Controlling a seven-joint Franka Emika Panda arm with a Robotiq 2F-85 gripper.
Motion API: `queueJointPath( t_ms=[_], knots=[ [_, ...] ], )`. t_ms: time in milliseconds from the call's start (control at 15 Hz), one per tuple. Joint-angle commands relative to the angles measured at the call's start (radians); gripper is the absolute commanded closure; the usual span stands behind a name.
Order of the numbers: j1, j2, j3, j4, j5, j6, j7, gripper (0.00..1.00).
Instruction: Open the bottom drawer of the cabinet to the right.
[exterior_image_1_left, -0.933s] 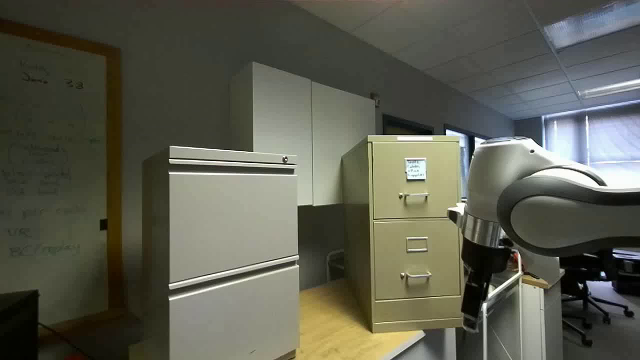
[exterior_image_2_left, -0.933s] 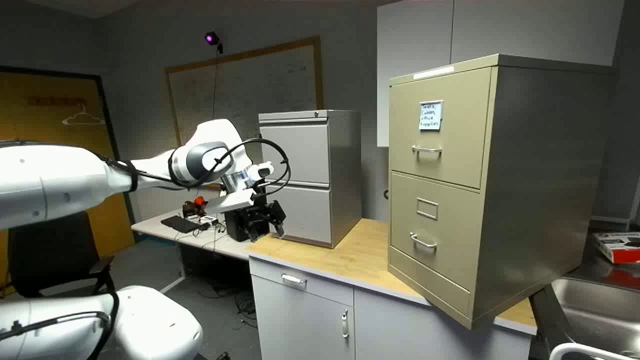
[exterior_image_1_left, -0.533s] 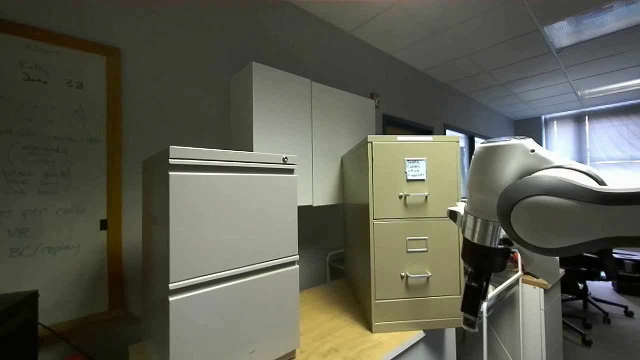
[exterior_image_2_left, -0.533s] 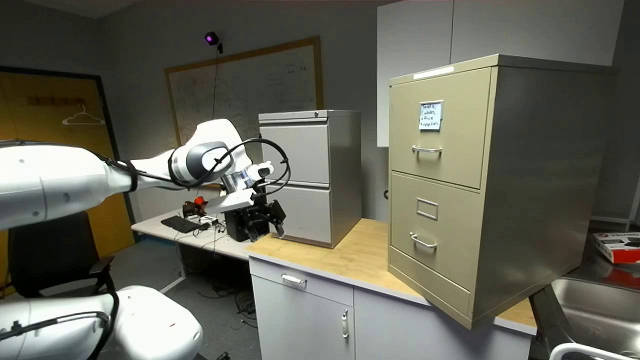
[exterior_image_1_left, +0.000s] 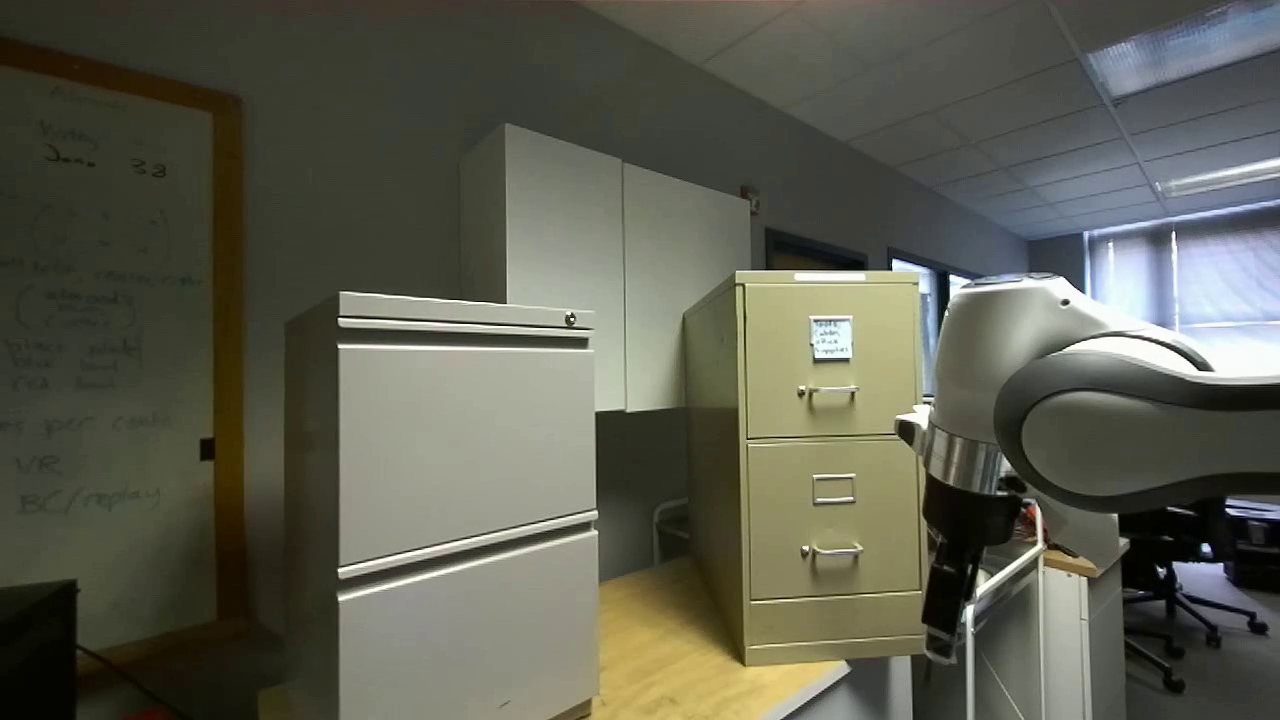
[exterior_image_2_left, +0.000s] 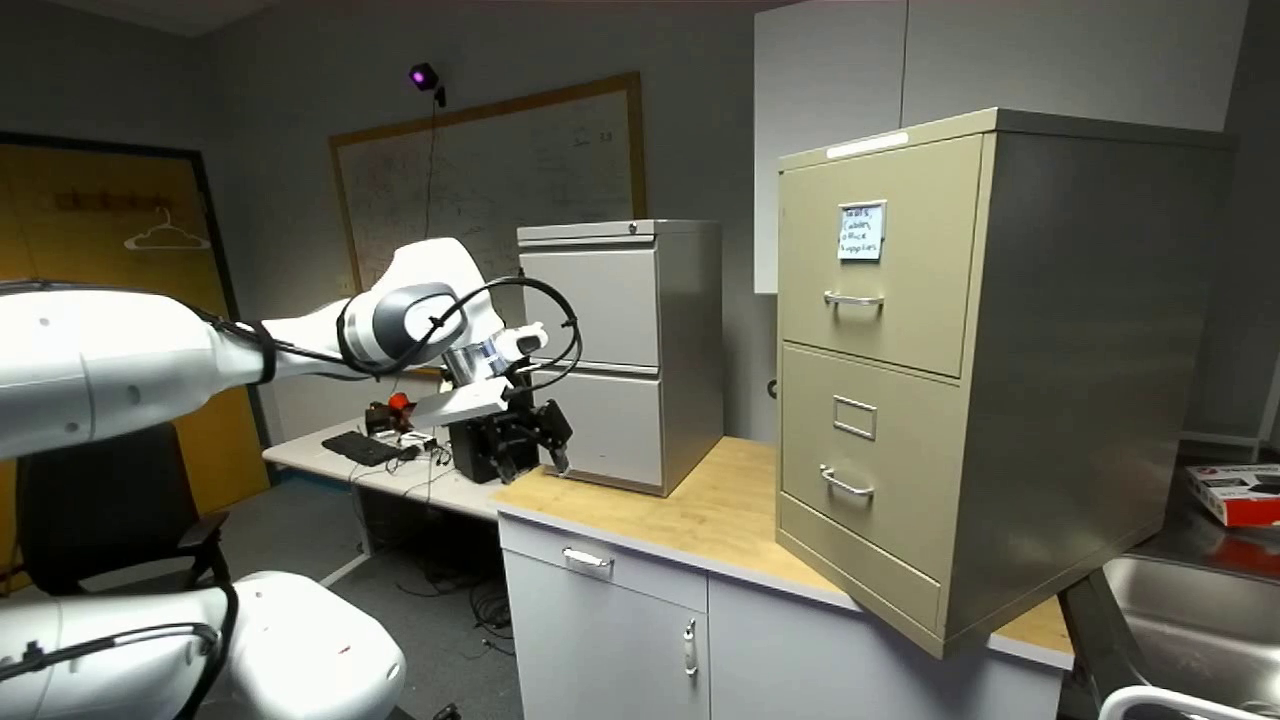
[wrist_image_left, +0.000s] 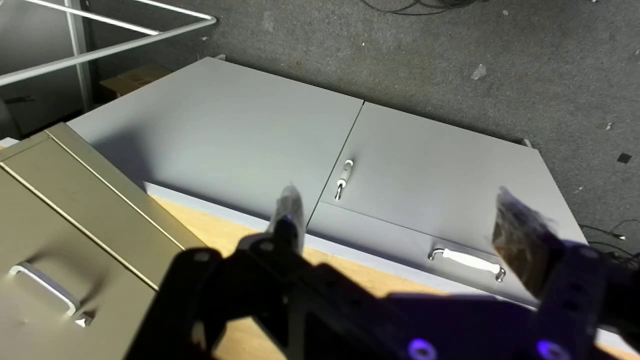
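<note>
Two closed drawers in the tan-beige metal filing cabinet (exterior_image_1_left: 716, 460) in an exterior view: the top drawer (exterior_image_1_left: 832, 374) with a handwritten label card (exterior_image_1_left: 831, 338), and directly beneath, the bottom drawer (exterior_image_1_left: 834, 522), with a rectangular label holder (exterior_image_1_left: 834, 501) and a slim silver handle (exterior_image_1_left: 835, 551). Under the filing cabinet, a wood-topped counter (exterior_image_1_left: 670, 640); to its left and apart from it, a wider light grey two-drawer cabinet (exterior_image_1_left: 465, 450); behind it, white wall cupboards (exterior_image_1_left: 570, 260). To the right of the filing cabinet, reaching in from that side, a white Panda arm (exterior_image_1_left: 1120, 430), with the Robotiq gripper (exterior_image_1_left: 942, 648) aimed downward just beyond the filing cabinet's right edge as seen here, its spread hard to read side-on. In an exterior view, well to the left of the filing cabinet and well apart from the bottom drawer, the gripper with fingers (exterior_image_2_left: 556, 445) set apart, tips down. Farther off to the left of the filing cabinet, a pale desk (exterior_image_2_left: 305, 452), a black keyboard (exterior_image_2_left: 358, 448) and a wood-framed whiteboard (exterior_image_2_left: 500, 170); to the right of the filing cabinet, a steel sink (exterior_image_2_left: 1175, 600) and a red-and-white box (exterior_image_2_left: 1245, 495). Front lower corner of the filing cabinet jutting past the counter's edge. In the wrist view, two blurred fingers wide apart beside the filing cabinet's lower front, with base cupboard doors (wrist_image_left: 430, 170) showing through the broad gap; on the filing cabinet itself, the bottom drawer's handle, with a base panel (wrist_image_left: 80, 194) below; away from the filing cabinet, grey carpet (wrist_image_left: 425, 60).
</note>
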Motion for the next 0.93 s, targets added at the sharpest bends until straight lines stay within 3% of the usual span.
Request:
queueJointPath(
  t_ms=[0, 267, 867],
  knots=[
    [0.0, 0.03, -0.013, 0.021, -0.024, 0.021, 0.042, 0.0],
    [-0.02, 0.085, -0.034, 0.049, -0.028, 0.143, 0.075, 0.0],
    [-0.049, 0.362, -0.169, 0.14, 0.1, 0.619, 0.129, 0.0]
  ],
)
